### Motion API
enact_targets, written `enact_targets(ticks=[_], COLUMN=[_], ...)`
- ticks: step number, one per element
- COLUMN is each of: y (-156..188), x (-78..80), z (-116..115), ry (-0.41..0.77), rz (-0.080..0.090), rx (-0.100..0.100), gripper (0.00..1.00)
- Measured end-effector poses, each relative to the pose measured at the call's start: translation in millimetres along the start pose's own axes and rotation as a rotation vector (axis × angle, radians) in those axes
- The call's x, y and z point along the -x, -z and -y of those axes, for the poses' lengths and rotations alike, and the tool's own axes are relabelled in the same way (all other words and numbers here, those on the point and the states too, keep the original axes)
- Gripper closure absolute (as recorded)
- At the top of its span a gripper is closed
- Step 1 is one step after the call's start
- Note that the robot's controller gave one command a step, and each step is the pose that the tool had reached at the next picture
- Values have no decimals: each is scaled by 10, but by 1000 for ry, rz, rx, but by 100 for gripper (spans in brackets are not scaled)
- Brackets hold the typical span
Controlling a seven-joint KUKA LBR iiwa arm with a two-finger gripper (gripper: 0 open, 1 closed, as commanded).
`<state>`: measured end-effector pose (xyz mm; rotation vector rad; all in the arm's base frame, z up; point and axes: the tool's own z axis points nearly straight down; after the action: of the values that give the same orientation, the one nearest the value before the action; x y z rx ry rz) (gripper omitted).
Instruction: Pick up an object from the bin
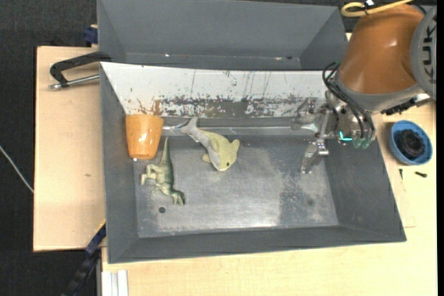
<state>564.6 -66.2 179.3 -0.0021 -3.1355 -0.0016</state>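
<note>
The gripper hangs low over bare floor in the grey bin; whether it is open or closed cannot be told. Well to its left lies a pale yellow toy fish with a grey tail. Farther left are a green toy dinosaur and an orange cup, near each other

Bin: grey sheet metal, matt, its floor scuffed and its far wall speckled with rust-brown marks. Cup: smooth orange plastic. Dinosaur and fish: matt moulded plastic. Gripper: bare bright metal. Arm cover: glossy orange.
</note>
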Motion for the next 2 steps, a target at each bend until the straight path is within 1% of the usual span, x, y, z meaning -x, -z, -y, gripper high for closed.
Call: enact_targets(ticks=[1,2], y=[-675,-1069], x=[382,126], z=[-692,-1242], ry=[-61,1], rz=[4,13], rx=[4,-2], gripper=[0,0])
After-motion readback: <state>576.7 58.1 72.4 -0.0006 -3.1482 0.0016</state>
